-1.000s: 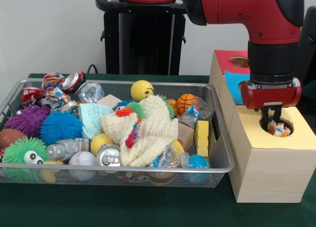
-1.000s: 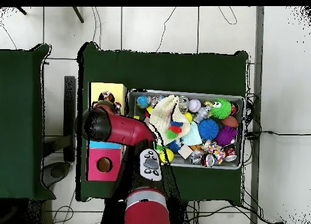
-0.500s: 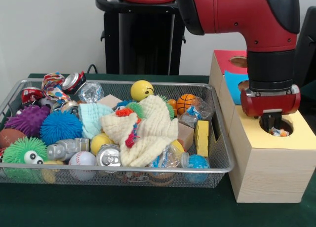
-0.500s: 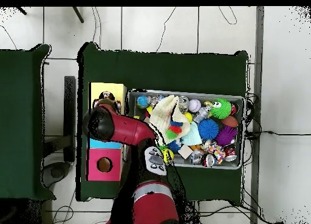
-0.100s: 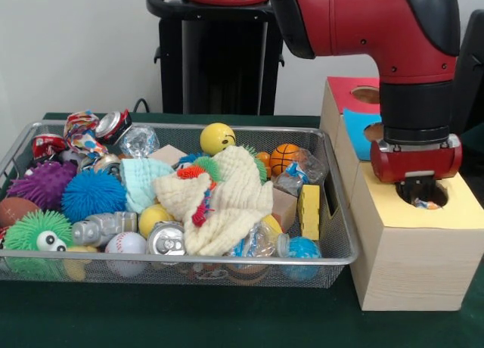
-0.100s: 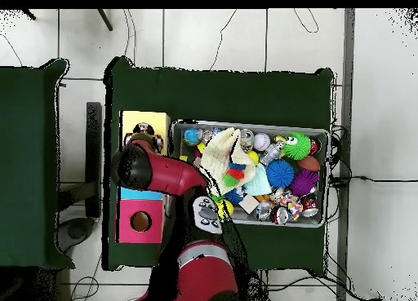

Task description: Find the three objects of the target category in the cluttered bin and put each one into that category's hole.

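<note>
The gripper [image 5: 417, 191] stands lowered into the round hole [image 5: 428, 195] in the yellow-topped section of the wooden sorting box [image 5: 412, 250]; its tips are sunk below the hole's rim, so whether it is spread or closed cannot be told. A small multicoloured object [image 5: 426, 204] lies inside the same hole, just beside and below the gripper, and contact between the two cannot be made out. In the overhead view the red arm [image 6: 163, 171] covers only part of this section. The box's further sections are topped blue [image 5: 357, 128] and red [image 5: 349, 91], the red one bearing its own hole [image 5: 367, 94].

The wire-mesh bin [image 5: 333, 246] stands just beside the box on a dark green table [image 5: 189, 318]. Among its contents: a cream knitted cloth [image 5: 223, 200] near the middle, a yellow smiley ball [image 5: 217, 138] by the far edge, a small basketball [image 5: 284, 157], a blue spiky ball [image 5: 92, 195], a purple spiky ball [image 5: 41, 183], a green spiky ball with eyes [image 5: 36, 238] at one near corner, a baseball [image 5: 125, 246] and a drinks can [image 5: 166, 240] along the near edge. The floor [image 6: 212, 37] around the table is pale tile.
</note>
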### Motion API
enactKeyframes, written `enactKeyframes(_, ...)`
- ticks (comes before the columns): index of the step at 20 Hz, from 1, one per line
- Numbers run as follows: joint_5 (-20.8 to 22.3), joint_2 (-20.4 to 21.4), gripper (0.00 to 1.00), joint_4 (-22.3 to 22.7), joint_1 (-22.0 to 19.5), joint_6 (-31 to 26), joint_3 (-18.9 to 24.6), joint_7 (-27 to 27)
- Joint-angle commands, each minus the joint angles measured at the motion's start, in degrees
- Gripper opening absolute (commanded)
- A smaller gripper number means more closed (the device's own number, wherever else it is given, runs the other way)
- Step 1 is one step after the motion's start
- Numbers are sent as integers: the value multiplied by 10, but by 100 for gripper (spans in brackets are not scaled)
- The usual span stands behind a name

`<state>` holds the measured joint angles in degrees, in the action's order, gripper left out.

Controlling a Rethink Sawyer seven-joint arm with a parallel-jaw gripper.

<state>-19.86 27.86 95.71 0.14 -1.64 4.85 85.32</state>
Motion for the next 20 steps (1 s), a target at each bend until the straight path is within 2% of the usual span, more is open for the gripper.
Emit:
enactKeyframes(1, -29, -35, 100, 22, 15, -25, -8, 147)
enactKeyframes(11, -42, -36, 100, 15, 34, -39, -35, 140)
enactKeyframes(13, -55, -31, 100, 5, 55, -70, -66, 142)
enactKeyframes(15, -70, -27, 100, -2, 78, -126, -100, 156)
enactKeyframes(20, -65, -33, 100, -51, 130, -247, -190, 171)
